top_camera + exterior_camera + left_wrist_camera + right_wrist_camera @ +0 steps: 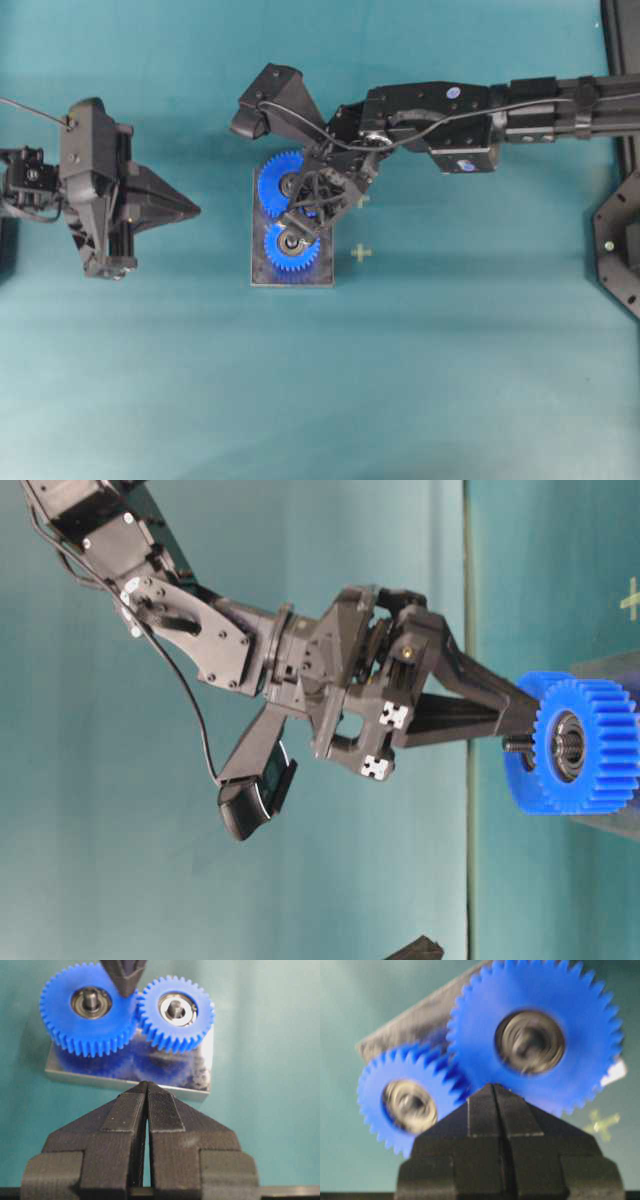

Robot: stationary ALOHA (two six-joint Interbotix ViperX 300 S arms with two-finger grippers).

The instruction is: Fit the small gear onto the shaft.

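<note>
Black and pressed together, your right tool (308, 207) holds nothing, its tip between the small bright-blue plastic gear (291, 246) and the larger blue gear (283, 184). The small one sits on its silvery shaft (176, 1009) on the dark grey plate (258, 270). Your left tool (147, 1091), also pinched shut, waits apart over the teal desk (450, 380). The overhead view shows pale cross marks (361, 253).

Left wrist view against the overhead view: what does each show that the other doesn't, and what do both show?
Only the left wrist view: the shaft end inside the small gear's hub, the two gears' teeth meeting, and the left hand shut and empty, short of the plate.

Only the overhead view: the right arm reaching in, the yellow cross marks on the cloth, and how far the left hand sits from the plate.

Both: the small gear beside the large gear on the plate, with the right hand over them.
</note>
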